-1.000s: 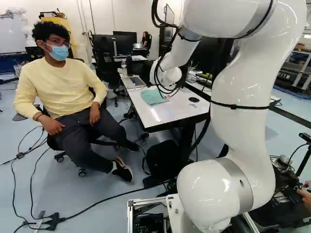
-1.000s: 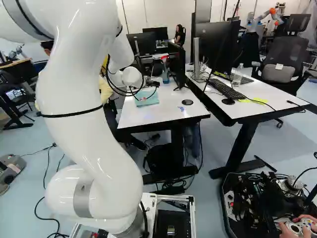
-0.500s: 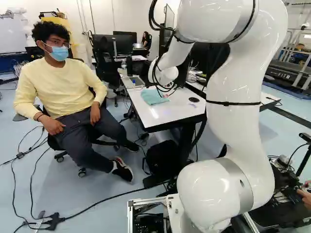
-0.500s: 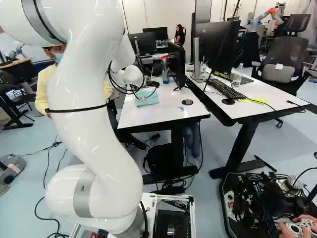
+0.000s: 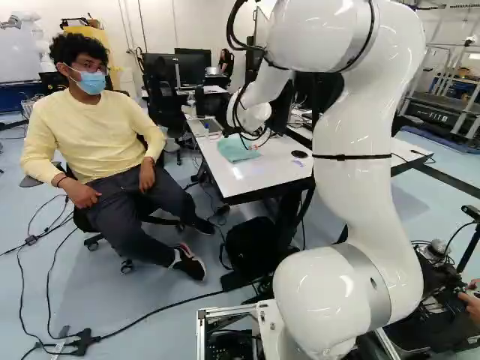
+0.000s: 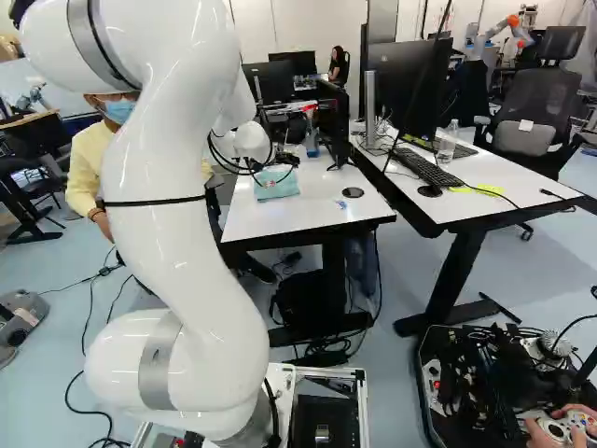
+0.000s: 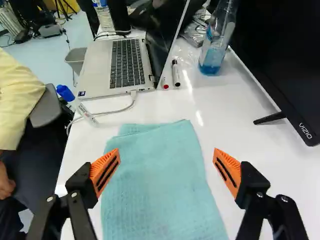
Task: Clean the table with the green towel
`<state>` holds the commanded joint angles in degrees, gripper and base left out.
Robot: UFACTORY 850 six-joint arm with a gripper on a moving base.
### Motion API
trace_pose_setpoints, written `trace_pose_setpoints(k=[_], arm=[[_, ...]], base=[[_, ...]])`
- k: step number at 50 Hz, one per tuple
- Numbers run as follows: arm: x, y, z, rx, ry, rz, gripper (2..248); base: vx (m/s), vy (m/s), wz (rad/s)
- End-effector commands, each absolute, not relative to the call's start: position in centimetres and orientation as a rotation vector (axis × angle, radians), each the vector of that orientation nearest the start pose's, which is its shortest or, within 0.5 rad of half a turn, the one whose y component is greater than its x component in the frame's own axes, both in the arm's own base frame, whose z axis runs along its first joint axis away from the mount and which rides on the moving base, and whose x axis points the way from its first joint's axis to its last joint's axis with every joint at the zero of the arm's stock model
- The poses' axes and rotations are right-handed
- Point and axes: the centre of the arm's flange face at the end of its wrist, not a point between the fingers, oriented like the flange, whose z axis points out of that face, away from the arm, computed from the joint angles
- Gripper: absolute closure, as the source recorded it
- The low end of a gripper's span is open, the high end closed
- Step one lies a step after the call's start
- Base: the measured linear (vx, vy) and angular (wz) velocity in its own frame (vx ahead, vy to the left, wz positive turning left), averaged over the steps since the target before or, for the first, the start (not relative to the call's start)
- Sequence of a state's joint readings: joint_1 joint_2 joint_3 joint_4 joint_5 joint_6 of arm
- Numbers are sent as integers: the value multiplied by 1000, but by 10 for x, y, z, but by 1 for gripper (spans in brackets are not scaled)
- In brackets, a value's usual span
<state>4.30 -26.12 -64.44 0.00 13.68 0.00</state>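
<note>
From where I stand, the rear wall (image 6: 317,26) is pale. The floor (image 6: 550,261) is light blue, crossed by black cables (image 5: 180,304). The surface (image 6: 289,215) has a white top, dark legs and glossy light reflections. Right of it in the right base view, an adjacent desk (image 6: 476,207) carries a black monitor (image 6: 406,89) and keyboard (image 6: 429,168). A dark office chair (image 6: 536,107) is positioned beyond the desk.

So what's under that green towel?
The towel lies on the white table, whose bare surface shows beside it. Whether anything else is underneath can't be seen, because the cloth covers that spot.
</note>
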Motion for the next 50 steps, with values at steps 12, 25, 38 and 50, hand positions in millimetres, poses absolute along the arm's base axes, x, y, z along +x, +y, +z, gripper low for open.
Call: trace_pose_setpoints(k=[12,25,38,50], arm=[[628,48,415,-2811,-107,-1324,3],[630,48,412,-2829,-107,-1288,3],[631,48,410,-2846,-107,-1252,3],[632,47,408,-2863,-107,-1215,3]], base=[[0,0,0],[0,0,0],[0,0,0],[0,0,0]])
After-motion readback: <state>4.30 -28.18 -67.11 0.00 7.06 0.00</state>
